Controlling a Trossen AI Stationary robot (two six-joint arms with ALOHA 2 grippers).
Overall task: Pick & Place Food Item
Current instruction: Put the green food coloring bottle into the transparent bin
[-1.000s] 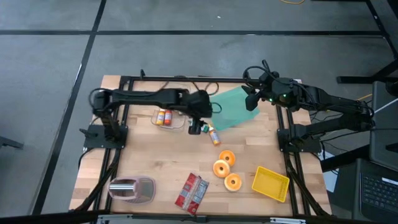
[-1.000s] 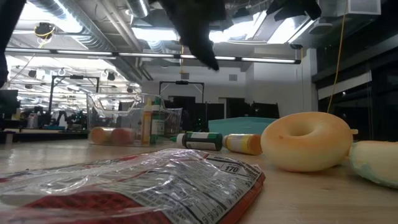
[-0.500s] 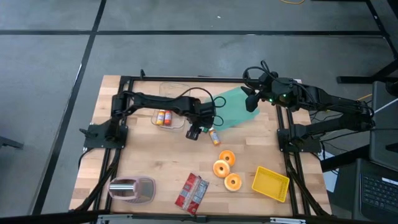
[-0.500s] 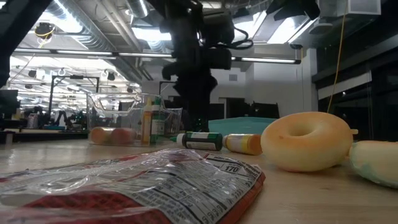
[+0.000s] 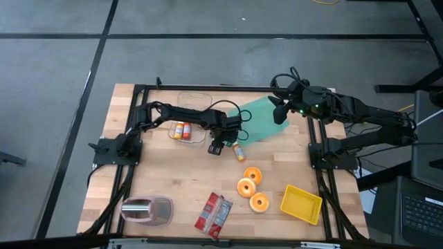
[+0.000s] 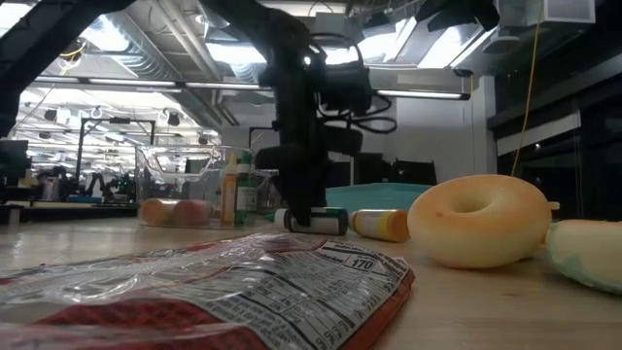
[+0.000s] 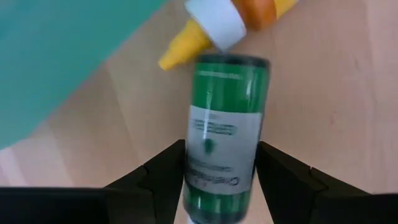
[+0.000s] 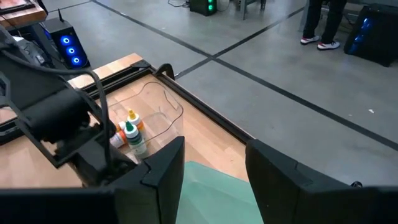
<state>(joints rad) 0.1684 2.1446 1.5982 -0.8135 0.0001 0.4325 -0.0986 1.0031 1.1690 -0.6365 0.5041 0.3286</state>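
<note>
A green bottle (image 7: 227,124) with a white label lies on its side on the wooden table (image 5: 159,173), next to an orange squeeze bottle (image 5: 239,151) with a white collar and a yellow spout. My left gripper (image 7: 221,180) is open and points down over the green bottle, one finger along each of its long sides; in the low view the left gripper (image 6: 303,216) stands at the bottle's (image 6: 328,222) middle. My right gripper (image 8: 214,180) hangs open, high over the teal sheet (image 5: 261,117) at the far right. My left gripper's fingers (image 7: 165,171) stand close against the green bottle's two long sides (image 7: 194,155), coming from above and lying along the bottle. I cannot tell whether they touch it. The bottle rests on the table.
A clear tub (image 5: 185,128) with small bottles stands to the left of my left gripper. Three doughnuts (image 5: 250,187), a yellow tray (image 5: 301,203), a red snack bag (image 5: 213,213) and a pink-and-silver appliance (image 5: 147,210) lie toward the near edge. Black frame rails (image 5: 131,173) border the table.
My left gripper has come down from well above the table and tipped to point steeply downward, ending with its fingers on either side of the green bottle. The bottle has stayed where it lay.
</note>
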